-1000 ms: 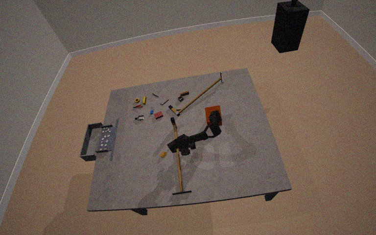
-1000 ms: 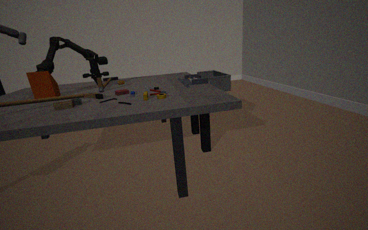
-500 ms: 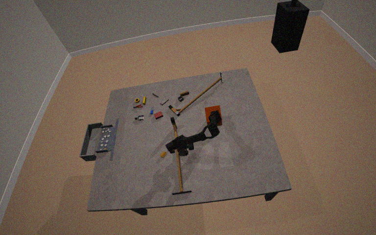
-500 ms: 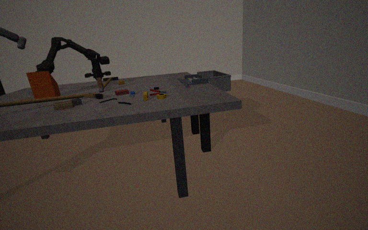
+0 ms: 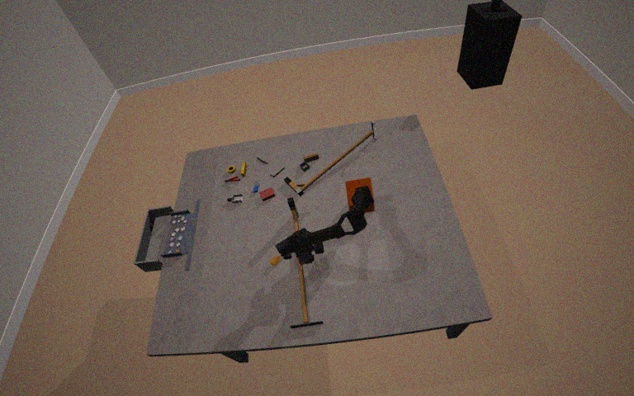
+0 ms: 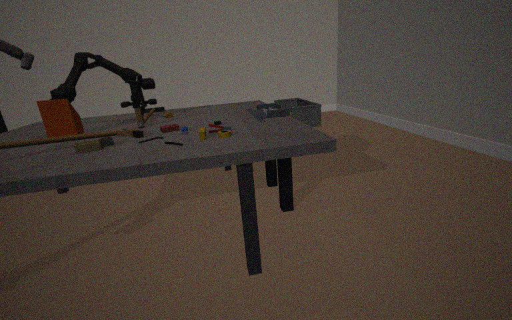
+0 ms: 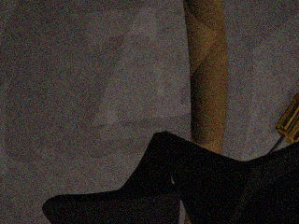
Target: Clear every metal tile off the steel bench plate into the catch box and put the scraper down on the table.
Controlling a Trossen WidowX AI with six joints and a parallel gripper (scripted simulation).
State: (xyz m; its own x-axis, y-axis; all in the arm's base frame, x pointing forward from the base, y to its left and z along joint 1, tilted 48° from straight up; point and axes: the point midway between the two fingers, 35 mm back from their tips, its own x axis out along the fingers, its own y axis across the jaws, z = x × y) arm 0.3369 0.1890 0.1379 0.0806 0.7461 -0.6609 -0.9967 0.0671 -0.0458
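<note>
Several pale metal tiles [image 5: 180,238] lie on the blue-grey bench plate [image 5: 187,238]. The catch box [image 5: 149,266] [image 6: 310,115] adjoins its far end; its visible interior shows no tiles. The long scraper [image 5: 303,290] [image 6: 149,114] [image 7: 208,93], with a wooden handle and wide black blade, lies on the table with its blade near the front edge in the top view. My gripper [image 5: 305,255] [image 6: 139,107] [image 7: 161,138] points down over the handle. Its fingers are shut, with nothing seen held between them. The exact gap to the handle is hidden.
A second long wooden-handled tool [image 5: 337,161] [image 6: 56,140] lies behind the arm. A yellow-handled screwdriver [image 5: 275,260] [image 7: 291,122] is beside the scraper. A red block [image 5: 267,193] [image 6: 169,128], yellow tape roll [image 5: 231,168] [image 6: 224,133] and small tools lie toward the back left.
</note>
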